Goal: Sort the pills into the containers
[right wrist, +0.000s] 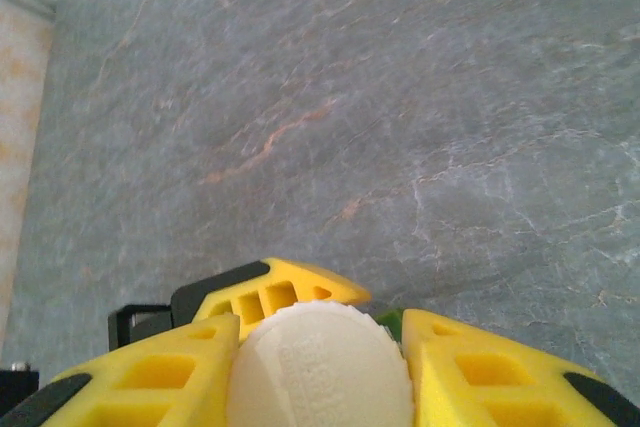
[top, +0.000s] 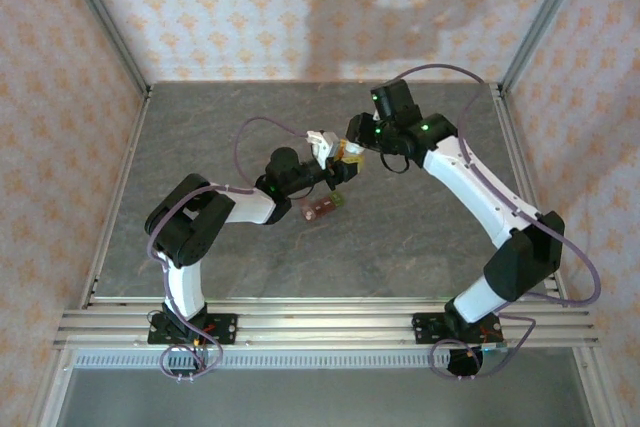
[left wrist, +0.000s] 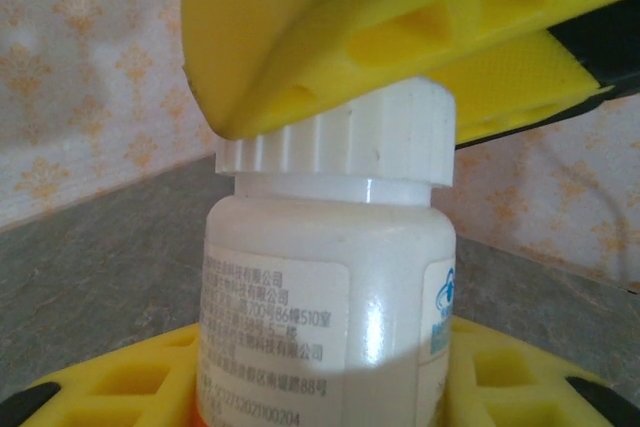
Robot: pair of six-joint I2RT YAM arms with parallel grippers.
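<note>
My left gripper [top: 318, 159] [left wrist: 325, 392] is shut on the body of a small white pill bottle [top: 322, 140] [left wrist: 330, 287] and holds it upright above the table. The bottle's ribbed white cap [left wrist: 335, 142] [right wrist: 320, 367] sits between the yellow fingers [right wrist: 150, 377] of my right gripper [top: 351, 151] [right wrist: 320, 382], which is shut on it from above. The containers [top: 320, 208], a short brownish-red strip with one green end, lie on the table just below the two grippers. A bit of that green end [right wrist: 390, 318] peeks out past the cap. The pills are out of view.
The grey marbled table [top: 420, 237] [right wrist: 400, 97] stretches around the grippers. Patterned walls [top: 60, 97] and metal frame posts [top: 105, 22] close it in on three sides. Both arms meet over the table's middle.
</note>
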